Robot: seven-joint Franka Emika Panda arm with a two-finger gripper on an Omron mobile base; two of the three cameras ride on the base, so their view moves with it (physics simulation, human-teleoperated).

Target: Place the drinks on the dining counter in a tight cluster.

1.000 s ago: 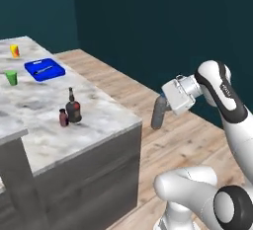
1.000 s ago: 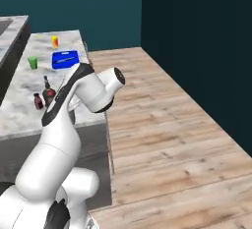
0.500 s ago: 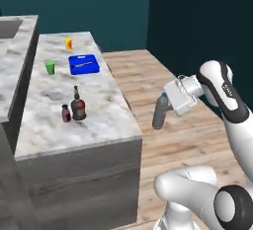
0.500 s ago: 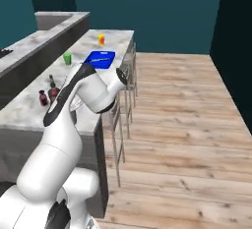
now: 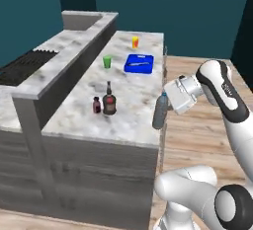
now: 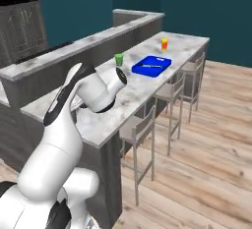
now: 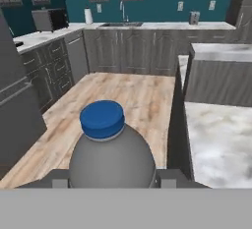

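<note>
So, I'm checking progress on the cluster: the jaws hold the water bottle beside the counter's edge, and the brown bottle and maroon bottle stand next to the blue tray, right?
Not quite. In the left base view the brown bottle and maroon bottle stand together well short of the blue tray, nearer the counter's near end. The water bottle is indeed held beside the edge.

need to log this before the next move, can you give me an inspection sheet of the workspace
surface: dining counter, white-grey marble top with a raised ledge.
job's things: water bottle held in the air off the counter's edge; brown bottle and maroon bottle standing close together on the counter.
clutter: green cup, orange cup, blue tray.
grippers: gripper shut on the water bottle.
cables: nothing seen.
surroundings: stools, wooden floor.
</note>
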